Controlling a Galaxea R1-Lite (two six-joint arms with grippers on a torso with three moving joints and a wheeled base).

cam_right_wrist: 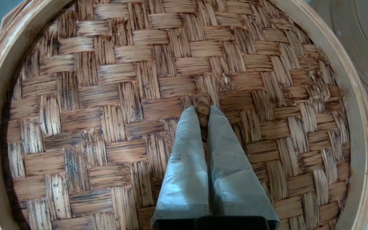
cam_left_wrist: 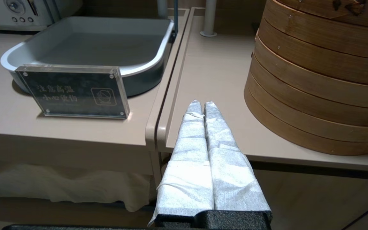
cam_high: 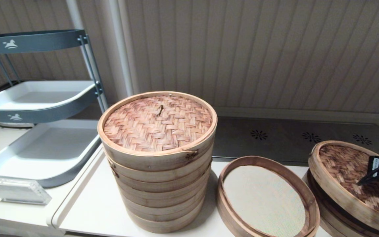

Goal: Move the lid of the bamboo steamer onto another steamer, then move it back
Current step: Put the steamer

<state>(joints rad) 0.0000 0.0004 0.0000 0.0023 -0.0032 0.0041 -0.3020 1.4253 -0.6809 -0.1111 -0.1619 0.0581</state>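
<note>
Right now your right gripper [cam_right_wrist: 200, 110] is pinched shut on the small centre knot of the dark brown herringbone-woven bamboo steamer lid [cam_high: 357, 177], which hangs tilted just above a steamer base at the lower right of the head view. Judging from that, a transfer is under way: the lid is lifted and still has to be set down. Just left of it waits the low, wide reddish-rimmed steamer with cream cloth liner [cam_high: 265, 197], uncovered. Further left, the tall stack of pale bamboo tiers [cam_high: 158, 158] stands near but outside that short path. Your left gripper [cam_left_wrist: 202, 103] is closed and idle over the counter [cam_left_wrist: 216, 73] edge.
</note>
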